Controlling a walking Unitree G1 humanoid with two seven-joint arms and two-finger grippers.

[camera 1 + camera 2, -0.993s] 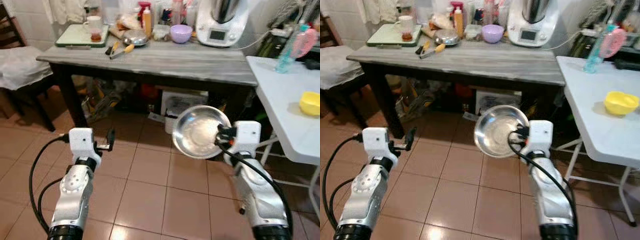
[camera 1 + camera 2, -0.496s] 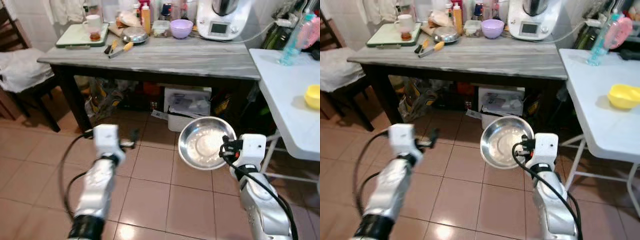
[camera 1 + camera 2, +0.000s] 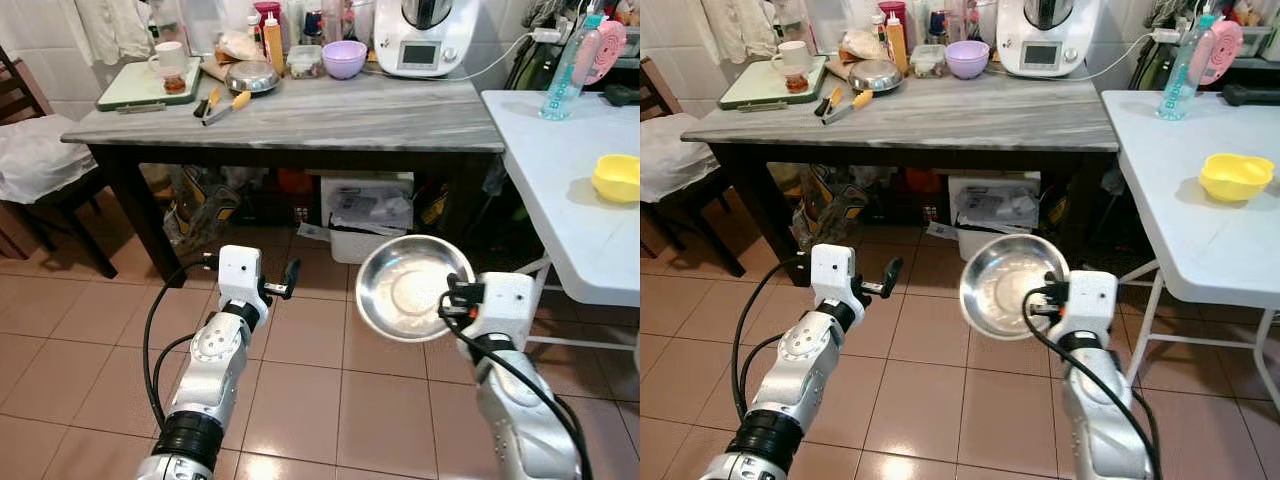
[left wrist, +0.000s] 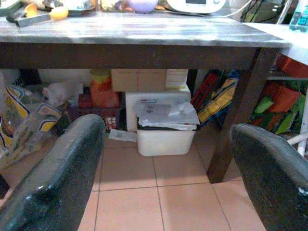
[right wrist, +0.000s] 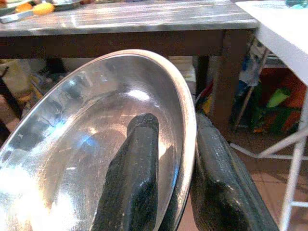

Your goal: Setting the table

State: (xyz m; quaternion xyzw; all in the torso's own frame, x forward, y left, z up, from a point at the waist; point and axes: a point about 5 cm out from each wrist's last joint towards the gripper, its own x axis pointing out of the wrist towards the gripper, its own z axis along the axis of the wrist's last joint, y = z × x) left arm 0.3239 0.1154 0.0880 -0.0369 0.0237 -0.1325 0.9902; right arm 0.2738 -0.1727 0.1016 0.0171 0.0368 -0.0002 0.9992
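A shiny steel bowl [image 3: 412, 288] hangs over the tiled floor, tilted toward me, in front of the grey wooden table [image 3: 330, 115]. My right gripper [image 3: 451, 297] is shut on the steel bowl's rim, one finger [image 5: 132, 178] inside and the other outside. My left gripper [image 3: 288, 279] is held out low at the left, open and empty; its fingers [image 4: 57, 178] frame the space under the table. A white folding table [image 3: 575, 190] at the right carries a yellow bowl [image 3: 617, 177].
On the grey table stand a kitchen machine [image 3: 424, 38], a purple bowl [image 3: 344, 58], a steel bowl [image 3: 251, 76], a green tray with a mug [image 3: 140, 85] and bottles. Boxes and bags [image 4: 163, 120] crowd the floor beneath. A dark chair [image 3: 40, 165] stands left.
The camera has shifted, showing more of both tables. My left arm has swung inward toward the middle. The right gripper keeps its hold on the steel bowl.
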